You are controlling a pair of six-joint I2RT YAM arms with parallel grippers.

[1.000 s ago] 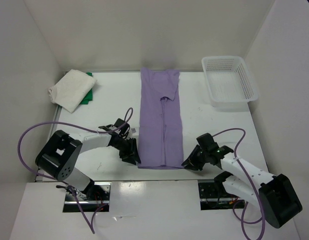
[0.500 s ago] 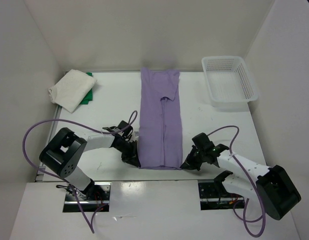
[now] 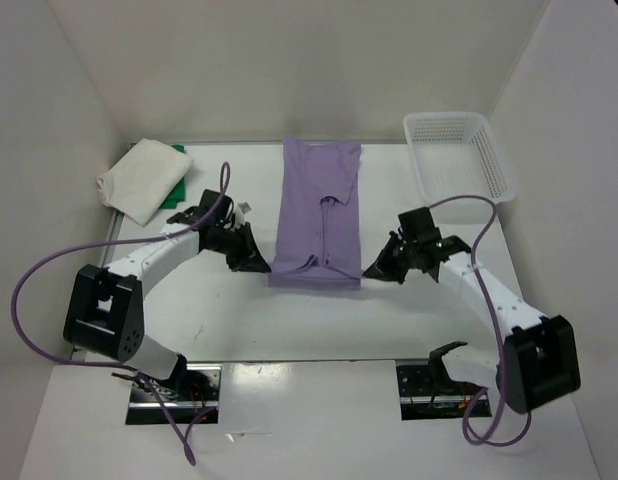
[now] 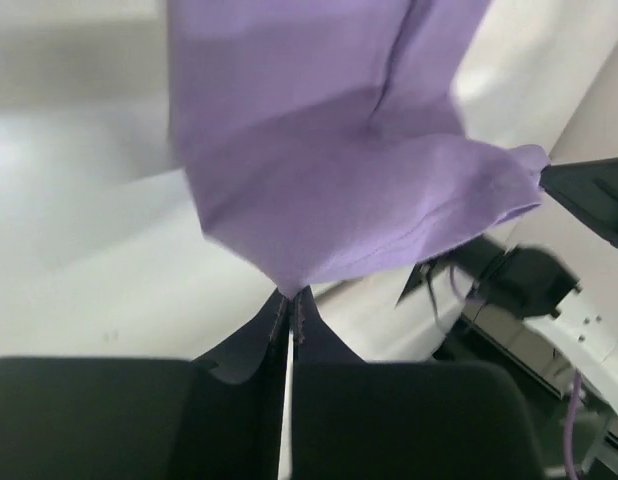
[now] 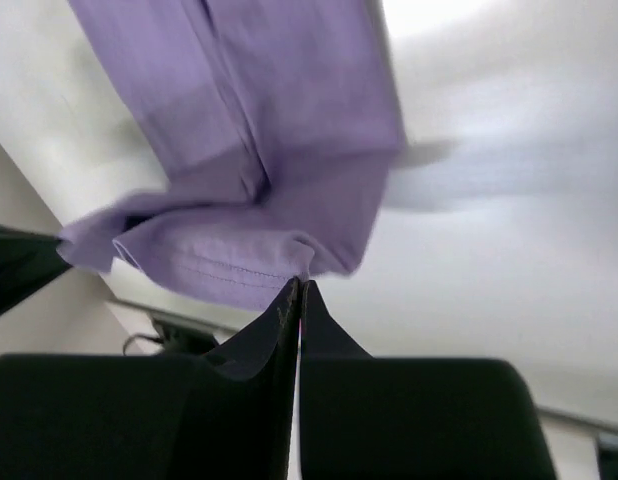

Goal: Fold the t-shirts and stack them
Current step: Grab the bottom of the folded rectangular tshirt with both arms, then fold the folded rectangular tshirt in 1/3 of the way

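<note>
The lavender t-shirt (image 3: pixel 319 210) lies as a long narrow strip down the middle of the table, its near hem lifted and carried towards the far end. My left gripper (image 3: pixel 261 268) is shut on the hem's left corner; in the left wrist view the cloth (image 4: pixel 339 190) hangs from the pinched tips (image 4: pixel 290 296). My right gripper (image 3: pixel 371 270) is shut on the hem's right corner; the stitched hem (image 5: pixel 229 265) shows at its tips (image 5: pixel 299 284). The white t-shirt (image 3: pixel 141 180) lies folded on the green t-shirt (image 3: pixel 175 190) at the far left.
A white plastic mesh basket (image 3: pixel 459 165) stands at the far right corner. White walls enclose the table on the left, back and right. The arm bases and purple cables sit at the near edge.
Both grippers, shut on the lavender shirt's near hem corners, have lifted it and carried it away from the near edge towards the middle, so the near half of the shirt is doubling over.
</note>
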